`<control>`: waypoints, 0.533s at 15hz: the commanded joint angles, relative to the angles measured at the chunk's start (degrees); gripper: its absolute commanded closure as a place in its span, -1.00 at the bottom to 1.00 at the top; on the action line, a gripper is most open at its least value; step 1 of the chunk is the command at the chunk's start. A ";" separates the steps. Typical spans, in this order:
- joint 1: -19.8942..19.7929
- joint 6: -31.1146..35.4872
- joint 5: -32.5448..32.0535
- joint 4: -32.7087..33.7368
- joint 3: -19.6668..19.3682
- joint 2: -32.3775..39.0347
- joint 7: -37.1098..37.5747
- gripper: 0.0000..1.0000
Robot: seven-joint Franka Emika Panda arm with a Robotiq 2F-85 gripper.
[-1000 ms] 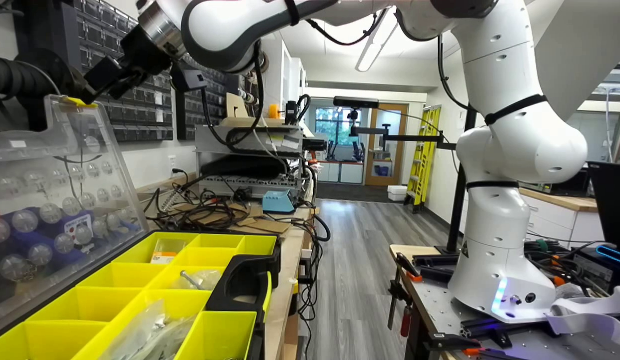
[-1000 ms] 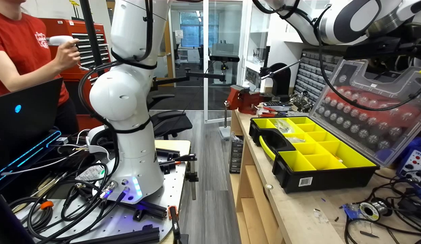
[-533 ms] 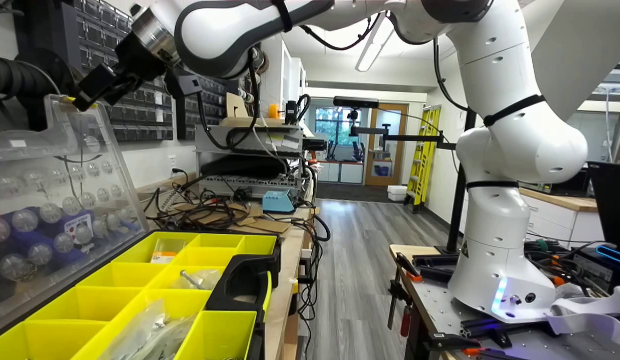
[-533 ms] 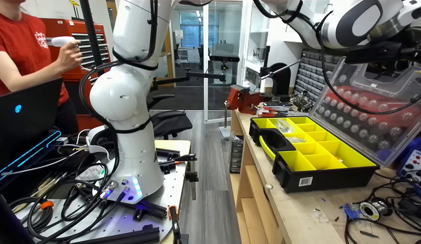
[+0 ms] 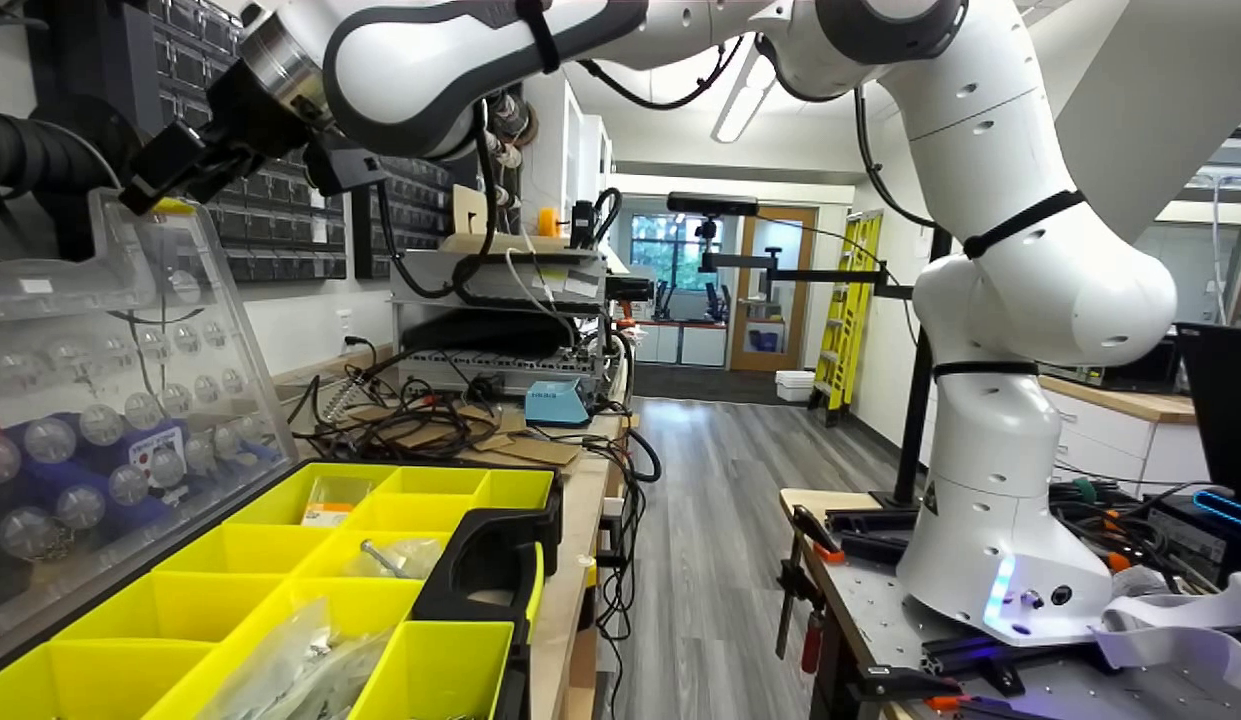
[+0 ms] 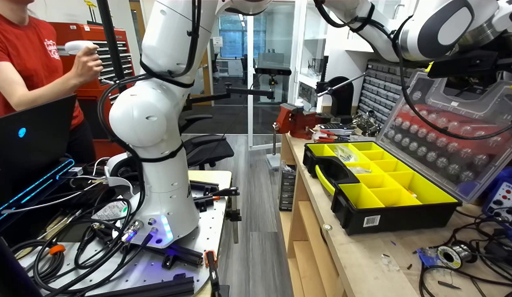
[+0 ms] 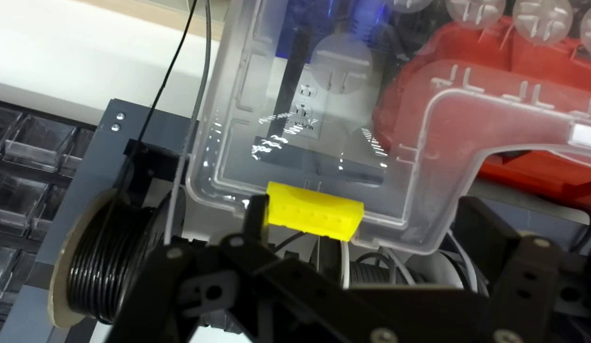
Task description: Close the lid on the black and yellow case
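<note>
The lid (image 6: 449, 154) leans back below the spread gripper (image 7: 364, 208), long axis crosswise to it. Contact at the latch (image 7: 315, 211) is unclear.

The organizer case (image 6: 400, 221) was black, its compartment bins (image 6: 429, 189) bright yellow and its handle (image 6: 324, 180) yellow-green. The lid (image 6: 449, 150) was clear and slightly cloudy, its latches (image 7: 314, 211) plain yellow. The Robotiq gripper (image 7: 369, 221) was black; the Franka arm (image 5: 1000, 430) was white and grey with black bands (image 5: 985, 369). The bench vise (image 6: 296, 121) was red, the T-shirt (image 6: 22, 62) red with a white print (image 6: 51, 49), the floor (image 5: 685, 520) streaked grey.
</note>
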 commanded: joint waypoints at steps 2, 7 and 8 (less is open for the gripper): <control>0.83 0.73 -0.88 5.32 -2.30 3.78 1.90 -1.00; 0.29 1.25 -1.63 7.33 -3.26 5.76 1.78 -0.06; -1.30 1.20 -3.45 7.61 -1.70 5.81 2.82 0.06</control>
